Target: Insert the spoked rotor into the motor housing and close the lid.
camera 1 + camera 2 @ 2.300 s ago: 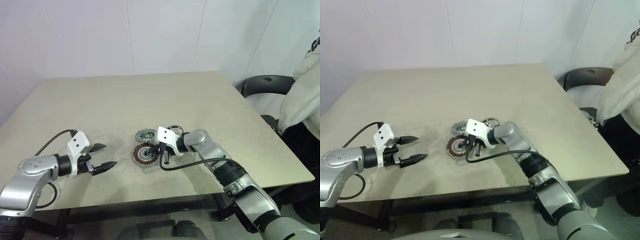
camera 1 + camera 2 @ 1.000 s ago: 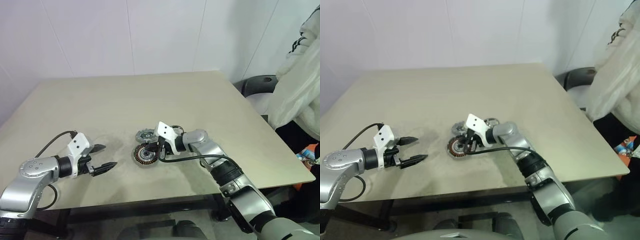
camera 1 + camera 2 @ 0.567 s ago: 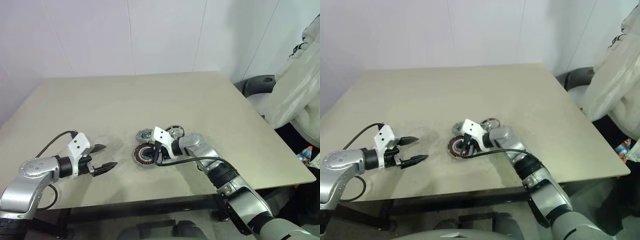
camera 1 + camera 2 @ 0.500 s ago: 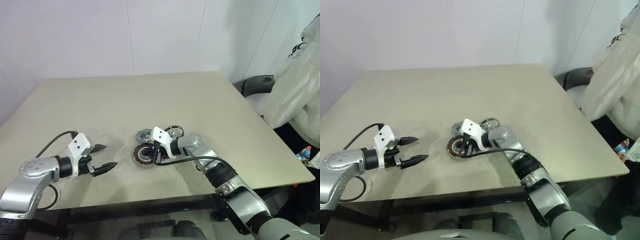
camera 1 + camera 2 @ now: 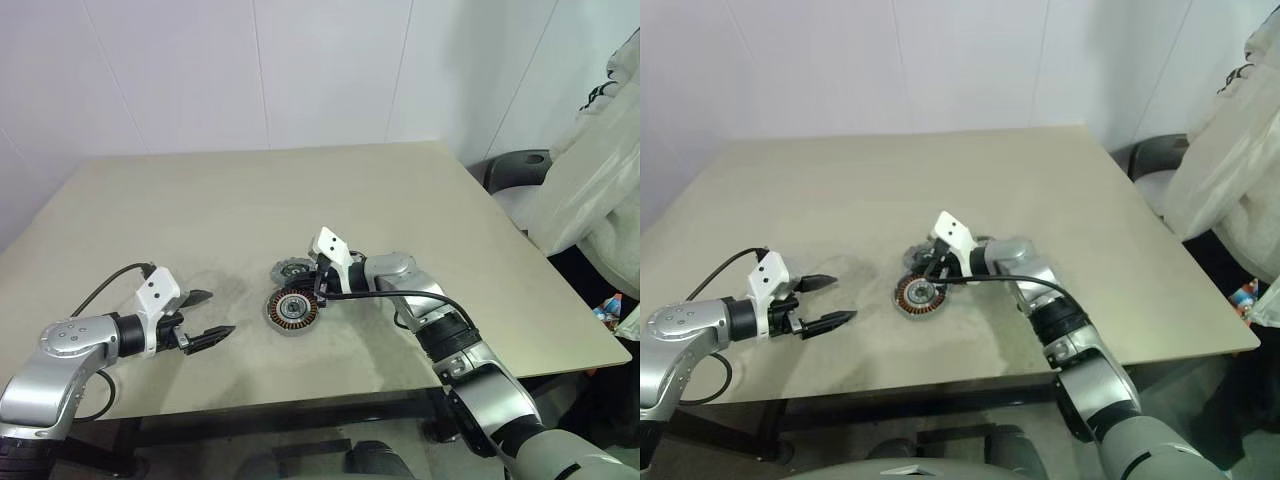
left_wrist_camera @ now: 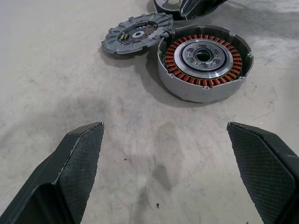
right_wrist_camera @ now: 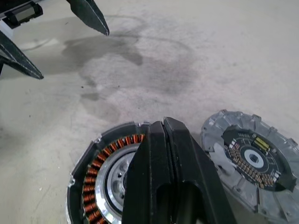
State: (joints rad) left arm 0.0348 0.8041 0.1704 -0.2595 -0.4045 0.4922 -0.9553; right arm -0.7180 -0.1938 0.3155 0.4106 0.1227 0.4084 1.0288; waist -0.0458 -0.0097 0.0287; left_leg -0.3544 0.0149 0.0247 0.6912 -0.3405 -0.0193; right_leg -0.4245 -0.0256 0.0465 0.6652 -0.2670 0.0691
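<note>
Right hand [image 7: 163, 128] pressed together, empty, above housing [image 5: 292, 309]; left hand [image 5: 205, 317] spread. Risk: hand strikes windings, nudges lid [image 5: 291, 270].

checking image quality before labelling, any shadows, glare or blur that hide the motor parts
Left wrist view: housing and lid sharp, copper windings distinct, soft shadow on the table beside the housing; the left gripper's fingertips look slightly soft. Right wrist view: the shut right gripper covers part of the housing; lid detail is readable. Left eye view: even light, no glare, parts small.
</note>
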